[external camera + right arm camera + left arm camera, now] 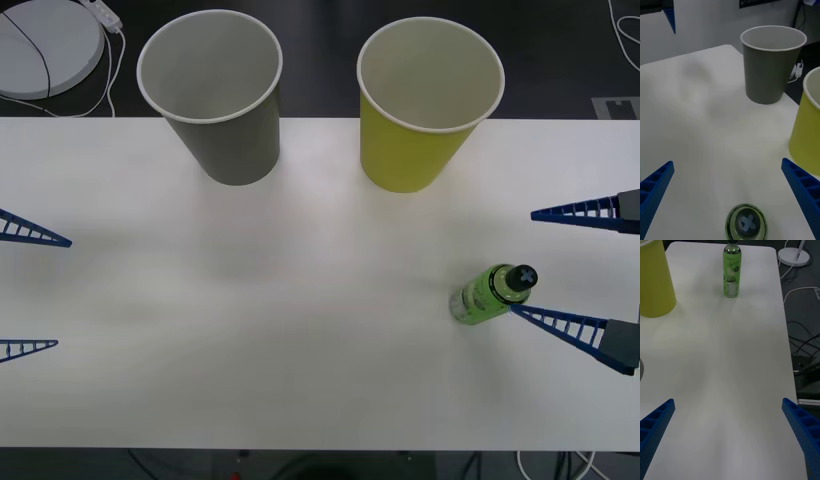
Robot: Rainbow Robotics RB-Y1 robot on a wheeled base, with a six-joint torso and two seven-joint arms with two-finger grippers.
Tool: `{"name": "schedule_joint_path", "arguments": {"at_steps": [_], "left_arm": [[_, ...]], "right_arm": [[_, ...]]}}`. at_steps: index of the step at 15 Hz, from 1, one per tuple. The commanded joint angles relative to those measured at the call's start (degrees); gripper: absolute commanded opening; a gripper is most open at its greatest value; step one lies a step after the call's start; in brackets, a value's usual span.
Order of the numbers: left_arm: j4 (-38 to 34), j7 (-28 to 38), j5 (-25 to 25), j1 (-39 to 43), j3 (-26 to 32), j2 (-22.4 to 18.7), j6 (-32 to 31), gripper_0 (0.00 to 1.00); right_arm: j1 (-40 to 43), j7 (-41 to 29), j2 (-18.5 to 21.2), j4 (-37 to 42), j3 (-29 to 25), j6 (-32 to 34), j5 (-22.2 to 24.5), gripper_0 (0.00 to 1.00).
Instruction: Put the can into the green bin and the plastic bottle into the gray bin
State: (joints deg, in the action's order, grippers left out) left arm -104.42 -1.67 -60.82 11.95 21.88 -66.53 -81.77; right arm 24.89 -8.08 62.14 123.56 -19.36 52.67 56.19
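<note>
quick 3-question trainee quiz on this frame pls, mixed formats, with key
1. True or false: the plastic bottle stands upright on the table.
2. Which bin is nearer the bottle? A) gray bin B) green bin
3. Fill in: the open gripper nearest the bottle is the ____ gripper.

Key: 1 true; 2 B; 3 right. The left gripper waits open at the table's other side.

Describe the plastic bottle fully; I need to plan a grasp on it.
The plastic bottle is small, bright green and glossy, with a black screw cap bearing a pale cross and a printed label. It stands upright, cap on, on the white table near the robot's right side, in front of the green bin, apart from it. The open right claw flanks it; contact unclear.
</note>
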Motion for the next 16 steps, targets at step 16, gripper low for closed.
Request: {"name": "schedule_joint_path", "arguments": {"at_steps": [16], "left_arm": [[0.0, 0.0, 0.0, 0.0, 0.0, 0.0, 0.0, 1.00]], "right_arm": [[22.1, 31.5, 0.0, -19.8, -8.8, 3.9, -21.1, 1.00]]}}
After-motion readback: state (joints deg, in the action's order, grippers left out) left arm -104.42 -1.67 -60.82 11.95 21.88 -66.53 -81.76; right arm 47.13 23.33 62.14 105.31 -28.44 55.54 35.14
